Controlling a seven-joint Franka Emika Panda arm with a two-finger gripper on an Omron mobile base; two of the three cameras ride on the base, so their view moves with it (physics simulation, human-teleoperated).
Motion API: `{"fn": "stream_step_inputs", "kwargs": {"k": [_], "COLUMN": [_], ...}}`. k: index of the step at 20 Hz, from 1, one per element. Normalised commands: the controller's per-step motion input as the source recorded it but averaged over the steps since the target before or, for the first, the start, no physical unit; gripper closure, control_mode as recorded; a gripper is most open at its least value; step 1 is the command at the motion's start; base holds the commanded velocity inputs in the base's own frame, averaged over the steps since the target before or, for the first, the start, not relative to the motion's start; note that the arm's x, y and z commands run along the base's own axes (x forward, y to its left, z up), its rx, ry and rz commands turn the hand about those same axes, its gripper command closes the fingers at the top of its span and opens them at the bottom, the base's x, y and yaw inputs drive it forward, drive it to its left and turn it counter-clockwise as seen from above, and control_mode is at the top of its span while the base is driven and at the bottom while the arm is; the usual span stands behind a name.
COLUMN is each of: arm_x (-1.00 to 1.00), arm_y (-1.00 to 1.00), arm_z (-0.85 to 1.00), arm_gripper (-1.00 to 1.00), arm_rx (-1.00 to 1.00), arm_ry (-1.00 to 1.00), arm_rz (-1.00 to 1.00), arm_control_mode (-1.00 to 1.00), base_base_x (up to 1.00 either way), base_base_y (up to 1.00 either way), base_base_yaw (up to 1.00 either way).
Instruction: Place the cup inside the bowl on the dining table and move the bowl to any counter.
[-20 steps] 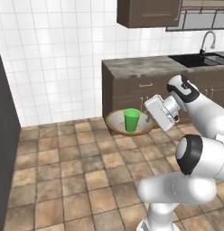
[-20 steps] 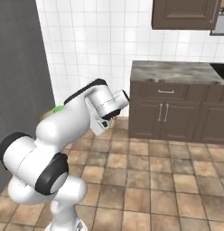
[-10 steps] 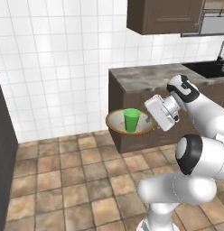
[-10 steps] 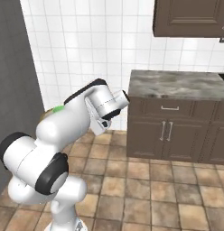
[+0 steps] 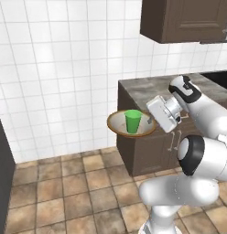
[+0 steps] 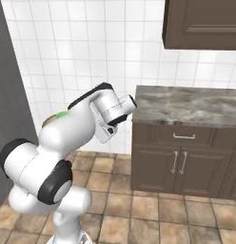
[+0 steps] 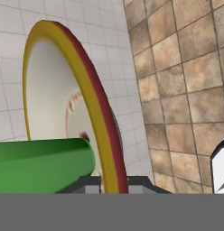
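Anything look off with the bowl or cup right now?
Nothing stands out. The bowl is carried level in the air by the claw, gripped at its rim, short of the counter. The cup stands upright inside it. No tilt or spill shows.

Both base views face the counter (image 5: pixel 147 87); hand view hugs the bowl (image 7: pixel 93 103).

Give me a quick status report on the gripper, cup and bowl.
Gripper shut on bowl rim, bowl held in the air. Cup upright inside bowl. Counter just beside it, nothing between them.
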Motion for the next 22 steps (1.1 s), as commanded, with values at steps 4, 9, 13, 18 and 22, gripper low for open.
{"fn": "stream_step_inputs", "kwargs": {"k": [4, 9, 13, 18, 22], "arm_x": [0.0, 0.0, 0.0, 0.0, 0.0], "arm_y": [0.0, 0.0, 0.0, 0.0, 0.0], "arm_z": [0.0, 0.0, 0.0, 0.0, 0.0], "arm_gripper": [1.0, 1.0, 1.0, 1.0, 1.0], "arm_rx": [0.0, 0.0, 0.0, 0.0, 0.0], "arm_ry": [0.0, 0.0, 0.0, 0.0, 0.0], "arm_rz": [0.0, 0.0, 0.0, 0.0, 0.0], "arm_control_mode": [1.0, 1.0, 1.0, 1.0, 1.0], "base_base_x": [0.4, 0.33, 0.09, 0.09, 0.31], "base_base_y": [0.01, -0.03, -0.29, -0.48, -0.51], "base_base_yaw": [-0.02, -0.01, 0.0, 0.0, 0.0]}}
